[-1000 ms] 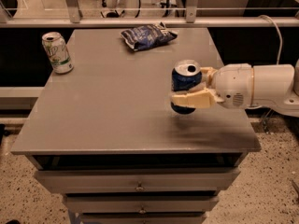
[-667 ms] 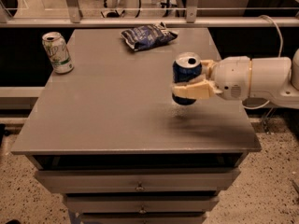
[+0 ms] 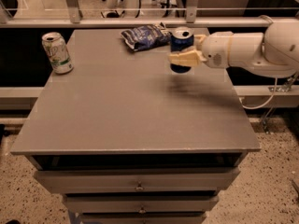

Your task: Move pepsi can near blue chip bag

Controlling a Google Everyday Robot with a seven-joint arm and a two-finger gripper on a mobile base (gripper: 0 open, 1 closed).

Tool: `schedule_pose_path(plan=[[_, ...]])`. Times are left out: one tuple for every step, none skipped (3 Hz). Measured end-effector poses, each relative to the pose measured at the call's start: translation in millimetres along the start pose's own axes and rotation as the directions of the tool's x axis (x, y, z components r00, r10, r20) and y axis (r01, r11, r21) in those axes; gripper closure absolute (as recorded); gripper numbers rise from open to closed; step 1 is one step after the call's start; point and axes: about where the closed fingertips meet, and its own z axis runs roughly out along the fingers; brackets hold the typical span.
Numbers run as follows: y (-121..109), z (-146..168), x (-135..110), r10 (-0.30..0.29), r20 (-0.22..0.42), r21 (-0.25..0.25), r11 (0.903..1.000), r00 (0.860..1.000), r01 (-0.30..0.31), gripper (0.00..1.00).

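With the pepsi can pinched in the gripper, seemingly just above the table at three o'clock of the blue chip bag, could topple on release if dropped high or tilted, or crumple the bag if swung wide.

Two soda cans were counted: one dark blue, silver-topped pepsi can and one white-and-green can. One wrinkled foil blue chip bag was present. One grey table showed three drawer fronts. One cream two-finger gripper was recorded, clamped on the pepsi can near the table's far right edge.
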Motion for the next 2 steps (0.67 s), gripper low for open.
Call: schedule_pose_path(plan=[[-38, 34, -2, 0.002, 0.028, 0.057, 0.9984, 1.000, -0.003, 1.00], [-73, 79, 9, 0.021, 0.036, 0.113, 0.9932, 0.999, -0.025, 1.00]])
